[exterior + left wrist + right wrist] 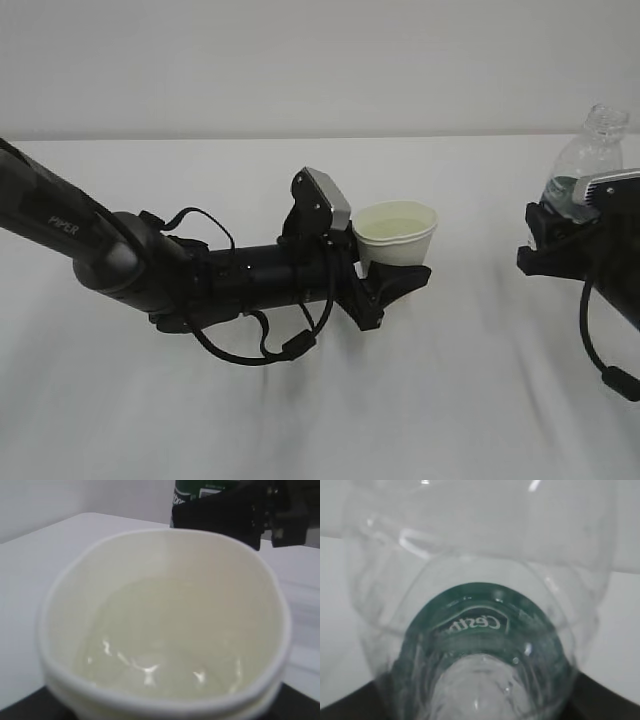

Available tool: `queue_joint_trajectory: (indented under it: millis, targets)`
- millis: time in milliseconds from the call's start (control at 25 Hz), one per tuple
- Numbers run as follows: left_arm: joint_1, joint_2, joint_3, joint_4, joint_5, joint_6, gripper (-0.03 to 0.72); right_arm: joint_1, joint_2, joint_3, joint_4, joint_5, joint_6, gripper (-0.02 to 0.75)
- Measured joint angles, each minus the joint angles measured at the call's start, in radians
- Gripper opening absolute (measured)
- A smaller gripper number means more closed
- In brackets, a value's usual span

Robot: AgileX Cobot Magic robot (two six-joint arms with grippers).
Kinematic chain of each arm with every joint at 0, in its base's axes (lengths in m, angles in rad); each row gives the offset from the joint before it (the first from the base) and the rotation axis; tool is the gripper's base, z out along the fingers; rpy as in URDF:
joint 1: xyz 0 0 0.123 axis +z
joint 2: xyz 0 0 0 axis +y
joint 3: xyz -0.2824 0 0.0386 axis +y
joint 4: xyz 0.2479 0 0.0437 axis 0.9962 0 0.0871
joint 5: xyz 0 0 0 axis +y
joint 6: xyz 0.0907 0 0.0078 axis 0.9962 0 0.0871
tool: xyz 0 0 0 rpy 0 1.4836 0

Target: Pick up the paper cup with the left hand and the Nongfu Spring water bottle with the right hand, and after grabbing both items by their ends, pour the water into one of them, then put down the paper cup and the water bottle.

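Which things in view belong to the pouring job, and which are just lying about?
Belonging to the job:
- small white paper cup with clear liquid inside, in the left gripper
- clear ribbed plastic water bottle, uncapped and upright, in the right gripper

Just lying about:
- nothing loose; only the white table

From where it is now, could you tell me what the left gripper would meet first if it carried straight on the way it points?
Probably the right gripper holding the water bottle; the left gripper, carrying the paper cup, points right toward it, though depth is unclear.

White lettering "PIPER" stands on the black left arm (62, 222), well behind its end effector. The water bottle (475, 645) shows mirrored script, roughly "C'estbon", unclear.
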Motion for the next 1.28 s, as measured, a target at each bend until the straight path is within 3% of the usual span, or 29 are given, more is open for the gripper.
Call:
queue_joint_trajectory:
  millis: [560,1280]
  targets:
    - [0.047,0.000,0.000,0.010,0.000,0.001,0.439,0.000,0.232,-0.187,-0.019,-0.001,0.116,0.407]
    - [0.051,0.000,0.000,0.032,0.000,0.001,0.435,0.000,0.285,-0.216,-0.024,-0.002,0.119,0.436]
